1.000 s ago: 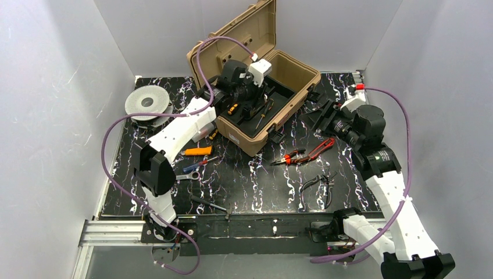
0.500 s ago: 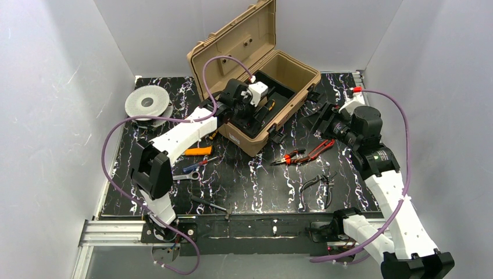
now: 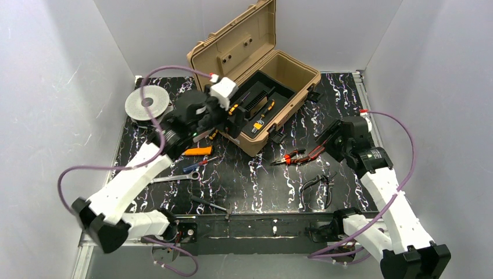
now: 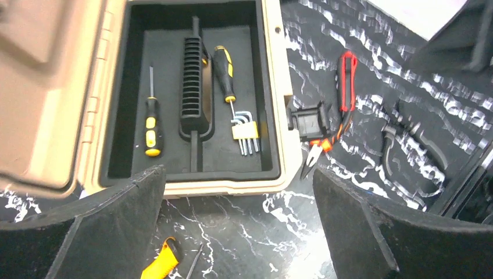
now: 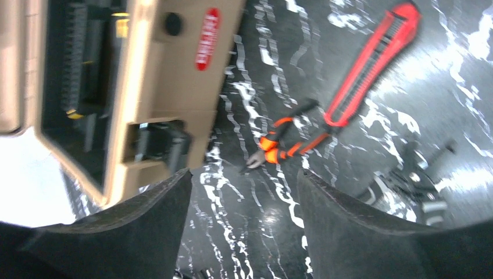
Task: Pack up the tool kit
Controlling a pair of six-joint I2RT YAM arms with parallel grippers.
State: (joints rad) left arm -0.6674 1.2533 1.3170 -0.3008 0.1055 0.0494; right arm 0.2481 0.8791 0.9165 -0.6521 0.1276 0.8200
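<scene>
One tan toolbox (image 3: 251, 141) is standing in the upper centre of the overhead frame with its lid (image 3: 235, 40) raised, and its single black inner tray (image 4: 171, 116) is sitting in the near half. Two yellow-and-black screwdrivers are lying in that tray, one (image 4: 152, 125) left of the ribbed centre handle and one (image 4: 224, 70) right of it, with one set of hex keys (image 4: 245, 131) just beside the second. The left hand (image 4: 238, 232) is hovering at the box's left edge, fingers spread wide and holding nothing. The right hand (image 5: 244, 232) is hanging over the surface at the right of the frame, its fingers apart and also gripping nothing. Below it, three tools are lying on the black marbled surface (image 3: 256, 186): one red utility knife (image 5: 372, 64), one pair of orange-handled pliers (image 5: 282, 142) touching its end, and one pair of black pliers (image 3: 317, 185) nearer the bottom. One orange cutter (image 3: 197, 151) is resting left of the box, and one grey spool (image 3: 146, 102) is sitting at the upper left.
</scene>
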